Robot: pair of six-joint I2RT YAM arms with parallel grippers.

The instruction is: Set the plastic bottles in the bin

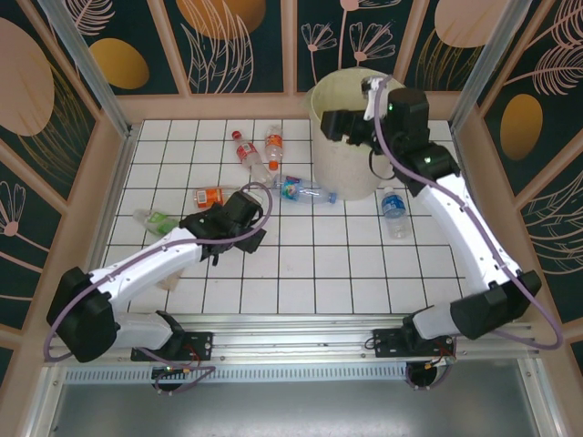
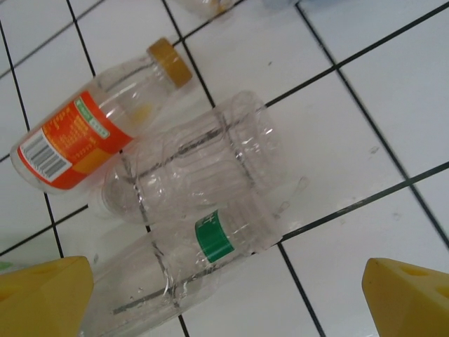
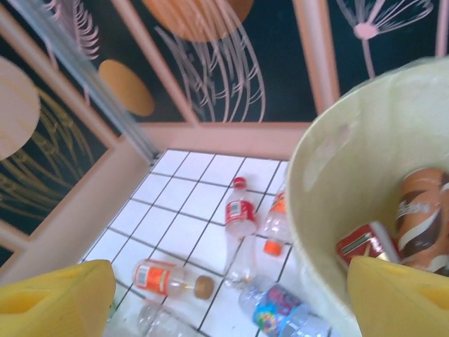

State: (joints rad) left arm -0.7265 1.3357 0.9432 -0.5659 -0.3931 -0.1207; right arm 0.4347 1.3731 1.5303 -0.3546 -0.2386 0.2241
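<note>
Large cream round bin (image 3: 330,182) holds some drink cans; several plastic bottles left on counter (image 1: 364,264). Left gripper (image 2: 224,298), right gripper (image 3: 231,295): released, empty.

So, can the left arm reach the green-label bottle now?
Probably yes. The left gripper hangs open over the green-label bottle with nothing between them. The unlabelled bottle lies right beside it and may get nudged.

You had cream bin (image 1: 339,168) upright at desk's (image 1: 346,264) far side, brown-label can (image 3: 421,217) inside. Others lay flat on desk: red-label bottle (image 1: 246,153) and orange-cap bottle (image 1: 273,146) side by side left of bin, blue-label bottle (image 1: 305,190) at its base, orange-label bottle (image 2: 77,137) touching clear bottle (image 2: 189,161).
</note>
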